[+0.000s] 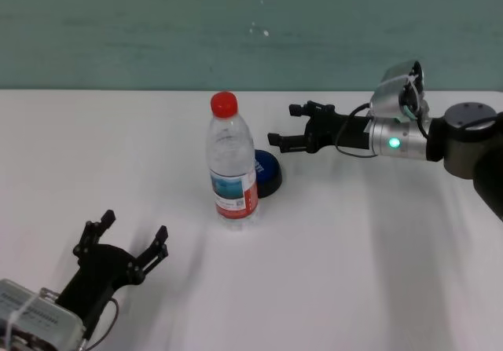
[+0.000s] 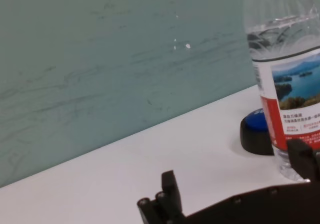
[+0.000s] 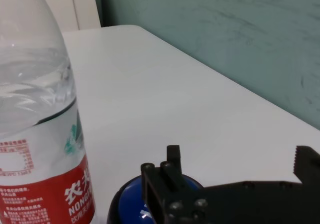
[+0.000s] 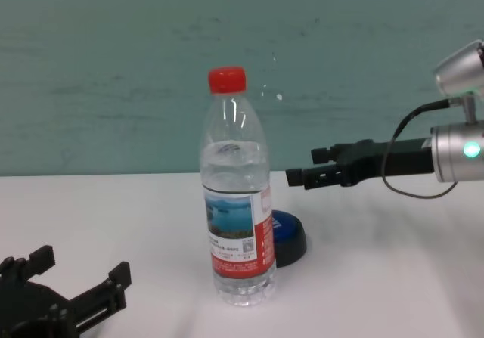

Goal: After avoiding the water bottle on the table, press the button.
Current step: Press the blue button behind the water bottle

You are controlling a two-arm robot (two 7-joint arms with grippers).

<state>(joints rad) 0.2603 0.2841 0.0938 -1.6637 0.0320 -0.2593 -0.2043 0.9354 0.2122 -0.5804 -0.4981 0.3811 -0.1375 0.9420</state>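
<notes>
The water bottle (image 1: 232, 162) stands upright mid-table, with a red cap and a blue landscape label (image 4: 236, 217). The blue button (image 1: 269, 173) on its black base sits just behind and right of the bottle, partly hidden by it (image 4: 292, 237). My right gripper (image 1: 281, 125) is open and empty. It hovers in the air right of the bottle's upper half, above and slightly beyond the button (image 4: 302, 168), touching neither. Its wrist view shows the bottle (image 3: 35, 134) and the button (image 3: 129, 200) close below its fingers (image 3: 172, 156). My left gripper (image 1: 135, 225) is open and rests at the near left.
The white table (image 1: 377, 249) stretches wide around both things. A teal wall (image 1: 157, 29) rises behind its far edge. The left wrist view shows the bottle (image 2: 290, 83) and the button (image 2: 255, 131) beyond the left gripper (image 2: 235, 174).
</notes>
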